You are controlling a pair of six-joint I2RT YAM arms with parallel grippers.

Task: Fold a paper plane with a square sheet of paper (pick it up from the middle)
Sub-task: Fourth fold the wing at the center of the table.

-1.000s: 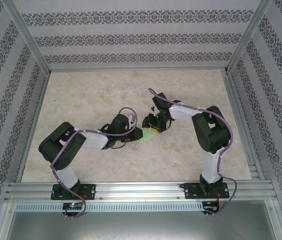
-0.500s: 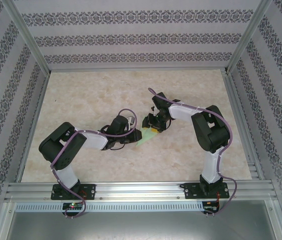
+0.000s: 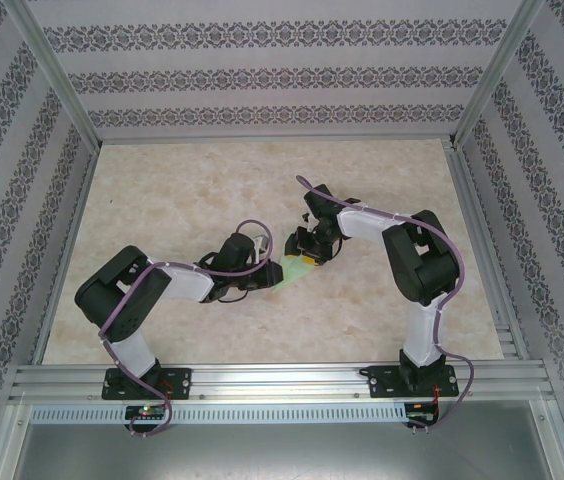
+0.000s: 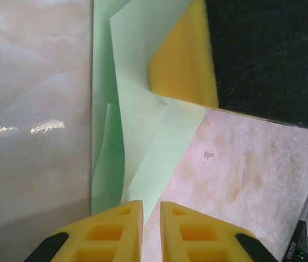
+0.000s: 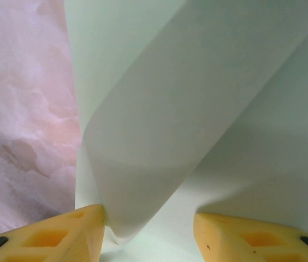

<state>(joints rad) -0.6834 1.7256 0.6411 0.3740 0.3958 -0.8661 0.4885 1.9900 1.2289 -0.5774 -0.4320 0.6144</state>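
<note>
L arm (image 3: 177,280) pulled back slightly; sheet of paper (image 4: 143,136) free of L gripper at near tip, raised fold straddled by open-jawed R gripper (image 5: 148,224).

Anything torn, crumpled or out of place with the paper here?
Nothing stands out. The partly folded sheet of paper shows clean creases and no tears; its tip sits just beyond the left gripper's nearly shut fingers, a raised flap between the right gripper's parted fingers.

Green paper (image 3: 290,274), marbled table (image 3: 162,185), patterned walls (image 3: 262,80)
</note>
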